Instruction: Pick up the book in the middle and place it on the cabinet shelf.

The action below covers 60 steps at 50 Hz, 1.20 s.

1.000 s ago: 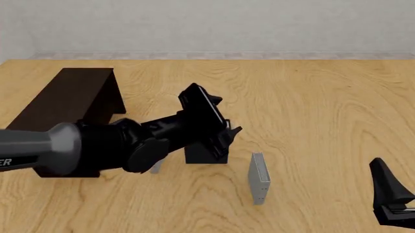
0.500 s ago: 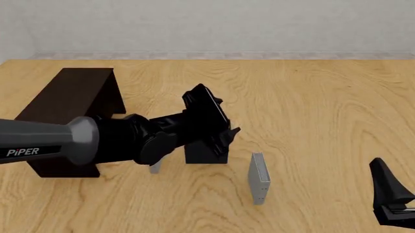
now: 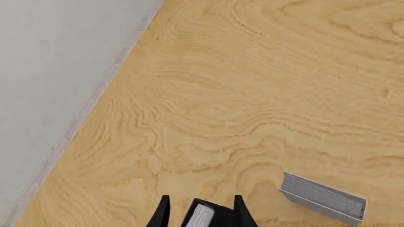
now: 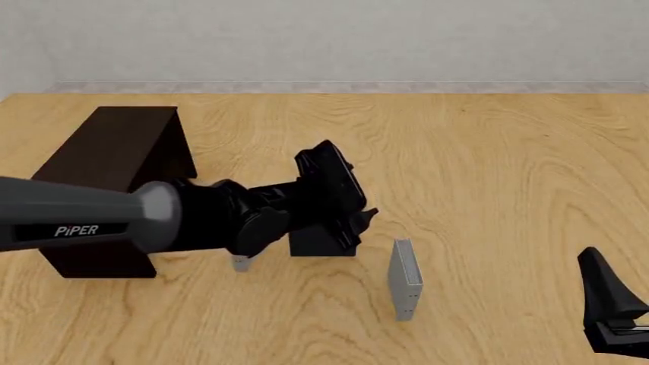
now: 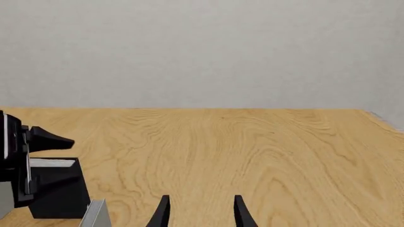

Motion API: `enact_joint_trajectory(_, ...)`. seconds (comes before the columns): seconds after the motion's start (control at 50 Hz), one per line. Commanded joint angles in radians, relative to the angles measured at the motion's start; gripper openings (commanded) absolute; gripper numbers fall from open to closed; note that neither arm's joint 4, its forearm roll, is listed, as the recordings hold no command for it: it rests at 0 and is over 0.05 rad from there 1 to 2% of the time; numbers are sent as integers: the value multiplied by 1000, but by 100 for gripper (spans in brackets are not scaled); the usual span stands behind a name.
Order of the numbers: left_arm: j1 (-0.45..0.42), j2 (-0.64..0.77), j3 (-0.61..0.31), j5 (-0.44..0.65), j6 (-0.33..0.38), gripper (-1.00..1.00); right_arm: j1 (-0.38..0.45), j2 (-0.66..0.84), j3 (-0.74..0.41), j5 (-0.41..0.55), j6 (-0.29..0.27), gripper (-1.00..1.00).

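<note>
The thick black book (image 4: 321, 245) stands upright on the table, right of the dark brown cabinet shelf (image 4: 106, 156). My left gripper (image 4: 355, 220) reaches down over the book's top, open. In the left wrist view the book's white page edges (image 3: 200, 217) show between the two fingertips (image 3: 162, 213), with a gap on each side. From the right wrist view the book (image 5: 57, 191) sits at the left with the left gripper (image 5: 25, 151) above it. My right gripper (image 4: 612, 304) rests at the near right, open and holding nothing (image 5: 202, 213).
A thin grey book (image 4: 406, 278) stands just right of the black book, also in the left wrist view (image 3: 323, 197). Another thin grey book (image 4: 242, 263) peeks out under the left arm. A pale wall runs along the table's far edge.
The left arm has slid further right and its gripper has dropped lower over the black book. The right arm, books and cabinet have not moved.
</note>
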Motion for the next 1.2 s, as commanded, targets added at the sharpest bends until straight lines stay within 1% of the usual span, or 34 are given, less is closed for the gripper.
enact_joint_trajectory(0.02,10,43,-29,14,10,100,0,0,0,0,0,100)
enact_joint_trajectory(0.26,25,89,-61,23,16,100,0,0,0,0,0,100)
enact_joint_trajectory(0.7,19,127,-32,5,8,100,0,0,0,0,0,100)
enact_joint_trajectory(1.04,37,158,-37,20,10,100,0,0,0,0,0,100)
enact_joint_trajectory(1.06,35,155,-35,19,5,-100,0,0,0,0,0,100)
enact_joint_trajectory(1.2,30,136,-34,34,0,-100,0,0,0,0,0,100)
